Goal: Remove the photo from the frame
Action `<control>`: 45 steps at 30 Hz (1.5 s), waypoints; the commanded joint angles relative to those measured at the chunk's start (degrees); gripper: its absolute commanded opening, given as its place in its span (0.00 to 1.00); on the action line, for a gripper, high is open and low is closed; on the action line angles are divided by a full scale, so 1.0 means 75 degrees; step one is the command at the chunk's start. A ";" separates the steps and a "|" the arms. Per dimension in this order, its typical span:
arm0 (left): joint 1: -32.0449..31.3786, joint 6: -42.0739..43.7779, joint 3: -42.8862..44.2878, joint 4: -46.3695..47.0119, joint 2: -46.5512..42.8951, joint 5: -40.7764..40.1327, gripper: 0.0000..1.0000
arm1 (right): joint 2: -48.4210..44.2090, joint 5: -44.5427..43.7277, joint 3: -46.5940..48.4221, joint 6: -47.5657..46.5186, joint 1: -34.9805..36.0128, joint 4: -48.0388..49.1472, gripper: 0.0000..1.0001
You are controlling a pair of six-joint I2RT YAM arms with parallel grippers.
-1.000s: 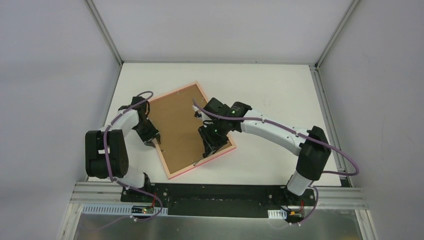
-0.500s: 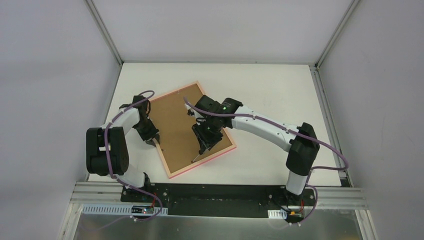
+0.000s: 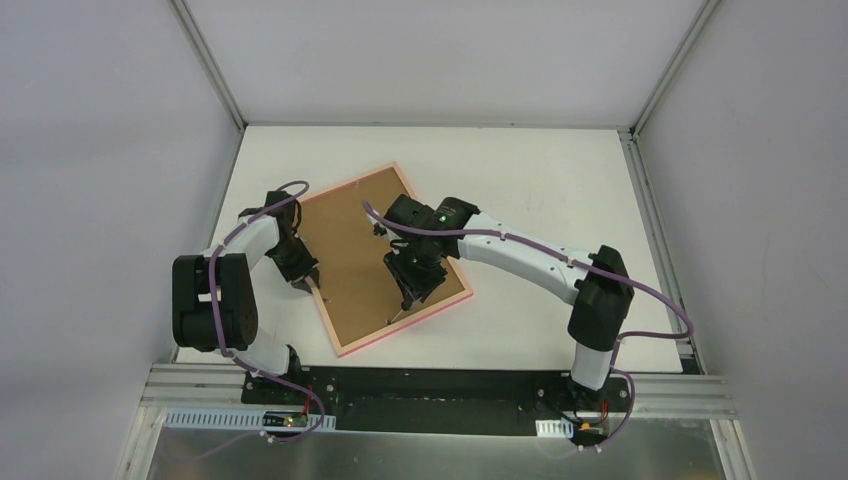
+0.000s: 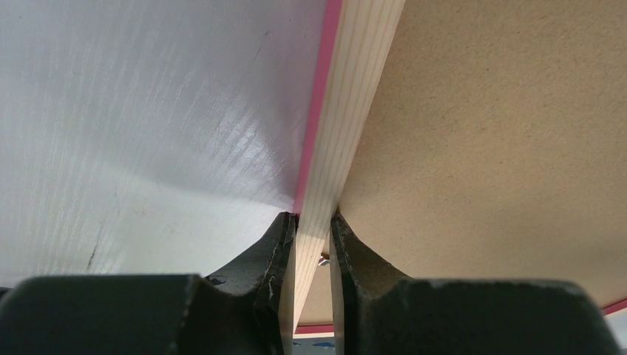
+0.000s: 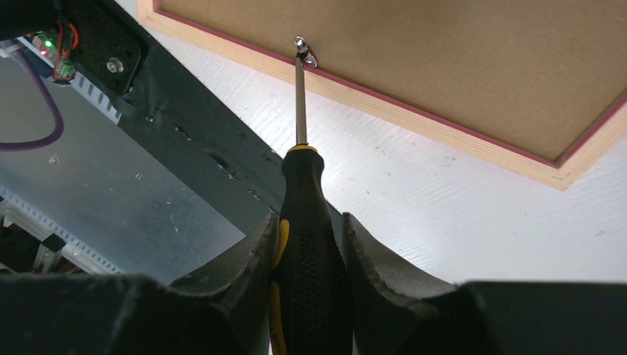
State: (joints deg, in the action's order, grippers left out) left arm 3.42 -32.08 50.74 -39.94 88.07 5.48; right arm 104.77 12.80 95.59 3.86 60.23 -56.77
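The left gripper [image 4: 313,225] is clamping the side rail of the frame [image 4: 347,103], one finger on each face. The right gripper [image 5: 310,233] is grasping a screwdriver [image 5: 304,185], its tip touching a metal retaining tab [image 5: 304,50]. The frame is lying on the table [image 5: 444,214] with the backing board [image 5: 458,52] uppermost, hiding the photo beneath. Tab release appears to be in hand; next, the tab probably needs turning clear of the board.
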 commanded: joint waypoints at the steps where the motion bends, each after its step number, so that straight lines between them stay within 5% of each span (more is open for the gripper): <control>1: -0.0007 -0.0141 0.0019 -0.0047 0.0120 -0.0373 0.00 | 0.0050 -0.1008 0.0428 0.0027 0.0034 -0.0737 0.00; 15: -0.0001 -0.0072 0.0081 -0.0041 0.0028 -0.0161 0.00 | -0.1234 -0.2689 -0.0007 0.0269 0.0118 0.0040 0.00; 26: 0.0000 -0.1122 -0.0566 -0.0047 -0.0606 0.0462 0.00 | -0.2364 -0.0977 -0.1538 0.1255 -0.1006 0.1726 0.00; 40: -0.0430 -0.3081 -0.2616 0.0182 -0.2805 0.1438 0.00 | -0.2298 -0.0746 -0.2386 0.2324 -0.0105 0.3223 0.00; 45: -0.0433 -0.2800 -0.2771 -0.0051 -0.3495 0.1228 0.37 | -0.1923 -0.1276 -0.2282 0.2520 0.0654 0.3718 0.00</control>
State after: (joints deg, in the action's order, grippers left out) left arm 0.38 -52.29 30.92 -36.95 65.12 15.44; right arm 89.03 5.72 76.97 20.14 62.13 -35.00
